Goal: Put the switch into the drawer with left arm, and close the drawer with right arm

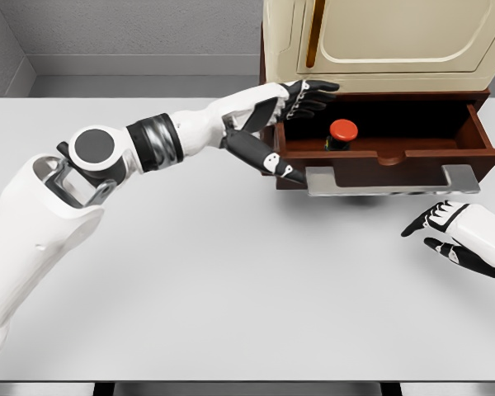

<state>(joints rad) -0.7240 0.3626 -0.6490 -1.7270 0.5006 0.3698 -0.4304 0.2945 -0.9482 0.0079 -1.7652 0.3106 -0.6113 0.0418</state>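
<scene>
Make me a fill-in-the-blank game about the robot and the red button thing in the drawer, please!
1. The switch with the red top sits inside the ____ drawer.
2. The drawer is ____, not closed.
3. The ____ hand is at the drawer's left end, holding nothing.
4. The right hand hovers over the table, just below the drawer's grey ____.

Missing words: brown; open; left; handle

one head view, looking steeply down at the table [231, 280], near, facing the open drawer [384, 153].
</scene>
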